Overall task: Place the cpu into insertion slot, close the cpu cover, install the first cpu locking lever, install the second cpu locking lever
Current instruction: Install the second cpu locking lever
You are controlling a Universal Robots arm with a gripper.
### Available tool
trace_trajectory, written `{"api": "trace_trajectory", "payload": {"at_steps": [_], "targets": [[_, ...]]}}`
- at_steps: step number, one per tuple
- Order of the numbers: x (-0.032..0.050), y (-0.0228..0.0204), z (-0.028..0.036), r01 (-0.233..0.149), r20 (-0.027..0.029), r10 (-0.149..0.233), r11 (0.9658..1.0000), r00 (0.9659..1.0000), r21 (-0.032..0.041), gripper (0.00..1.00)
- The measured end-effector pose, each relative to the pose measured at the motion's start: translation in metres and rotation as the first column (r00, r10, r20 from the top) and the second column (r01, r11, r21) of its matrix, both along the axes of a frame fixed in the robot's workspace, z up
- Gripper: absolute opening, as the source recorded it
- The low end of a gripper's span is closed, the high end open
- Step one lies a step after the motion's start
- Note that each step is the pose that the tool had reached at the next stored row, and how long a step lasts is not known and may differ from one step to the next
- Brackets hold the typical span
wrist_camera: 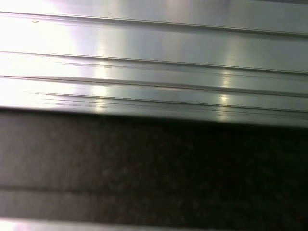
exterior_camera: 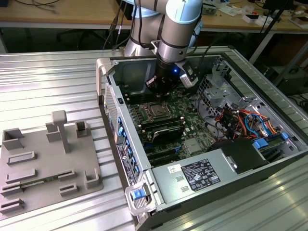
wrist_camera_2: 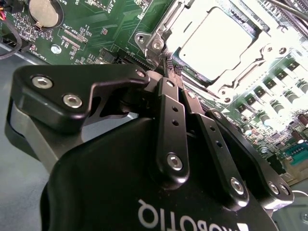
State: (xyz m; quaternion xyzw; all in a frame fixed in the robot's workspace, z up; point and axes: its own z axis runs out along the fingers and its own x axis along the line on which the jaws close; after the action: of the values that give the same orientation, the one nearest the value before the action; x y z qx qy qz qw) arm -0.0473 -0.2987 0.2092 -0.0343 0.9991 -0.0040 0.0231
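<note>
Hanging over the open computer case (exterior_camera: 211, 139), the claw (exterior_camera: 156, 88) sits low above the green motherboard (exterior_camera: 187, 115), just beside the far edge of the insertion slot (exterior_camera: 155, 110) in the exterior view. In the second wrist view the claw (wrist_camera_2: 169, 67) has its two black fingers (wrist_camera_2: 172, 120) pressed together with nothing between them, their tips touching or almost touching the metal corner of the insertion slot (wrist_camera_2: 154, 45).

The cpu (wrist_camera_2: 221, 43) lies flat inside the slot, its plain pale metal top facing up. The cpu cover (wrist_camera_2: 192, 21) is down around it, a silver frame whose cut-out middle shows the chip. In the exterior view the cpu (exterior_camera: 156, 110) reads as a small grey square in the socket, with long black memory slots (exterior_camera: 163, 126) lying near it on the side toward the camera. Whether either locking lever is latched cannot be told.

A round coin battery (wrist_camera_2: 44, 11) sits on the board, well apart from the socket. The case lies on its side on a ribbed metal counter (exterior_camera: 48, 82), and a grey fixture tray (exterior_camera: 45, 161) with raised blocks rests on the counter at the exterior view's left. The first wrist view shows ribbed silver metal (wrist_camera: 154, 53) above a dark band.
</note>
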Motion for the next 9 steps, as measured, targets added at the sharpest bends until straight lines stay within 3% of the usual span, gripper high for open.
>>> {"api": "trace_trajectory", "payload": {"at_steps": [9], "targets": [[0.0,-0.0024,0.0,0.0,0.0,0.0,1.0,1.0,-0.0001,0.11]]}}
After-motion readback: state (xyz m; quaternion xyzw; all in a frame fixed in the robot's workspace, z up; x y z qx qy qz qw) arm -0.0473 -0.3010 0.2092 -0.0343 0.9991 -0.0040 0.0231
